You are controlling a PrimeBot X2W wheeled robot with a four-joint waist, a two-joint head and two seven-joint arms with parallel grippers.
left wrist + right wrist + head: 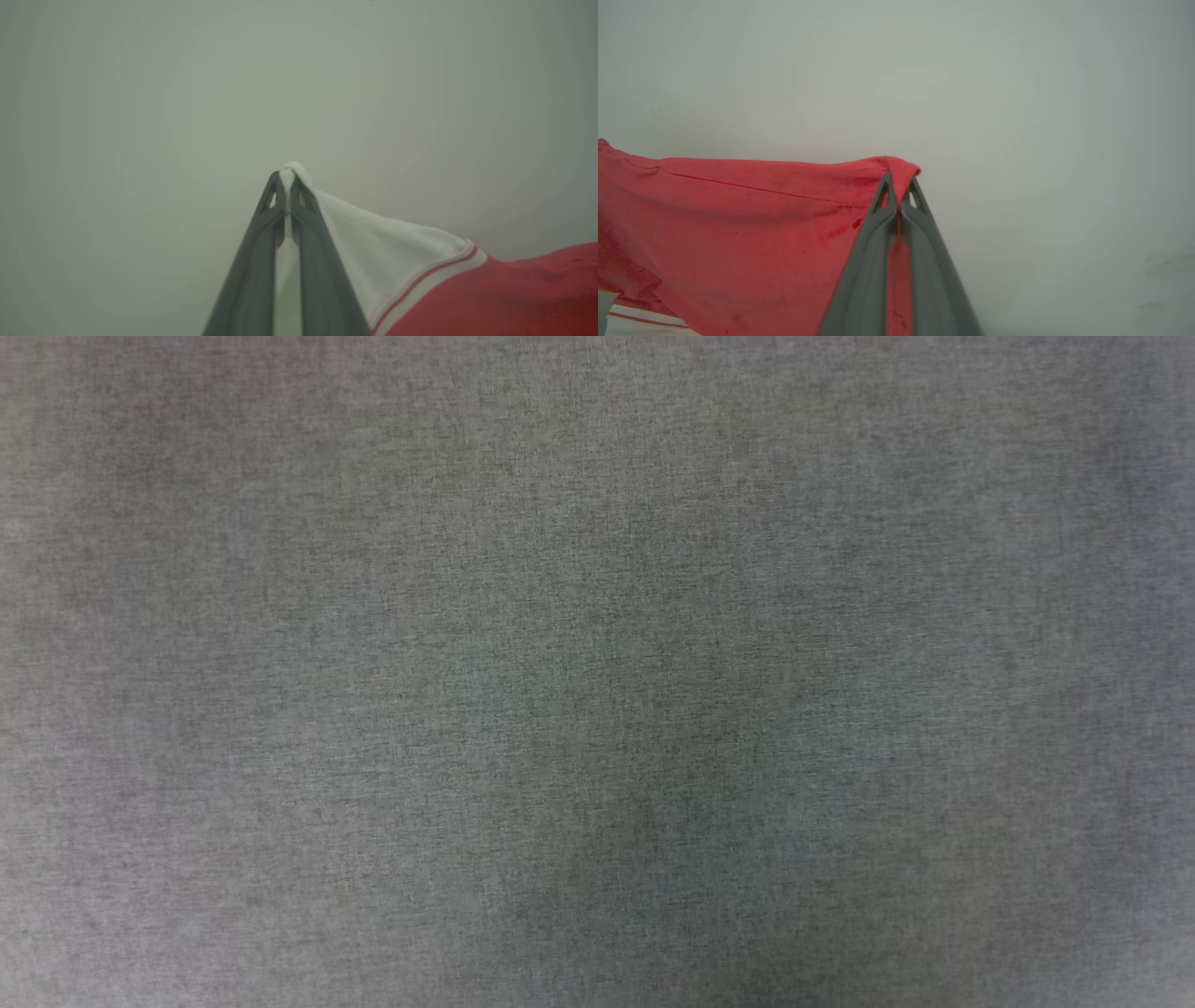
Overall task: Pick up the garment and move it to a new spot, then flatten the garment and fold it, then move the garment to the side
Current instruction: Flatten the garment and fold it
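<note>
Left gripper (286, 179) pinched the garment (397, 252) by a white corner; right gripper (900, 184) pinched its red edge

The left end effector (287, 179) pinches the garment's (467, 298) white sleeve tip.

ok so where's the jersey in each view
head view: a grey woven-looking surface is what I can make out.
left wrist view: jersey at lower right, white sleeve tip pinched in the left gripper, red body at the right edge.
right wrist view: jersey at left and lower left, red edge pinched in the right gripper.
shared landmark: the red body, likely the same stretch between both grippers.
</note>
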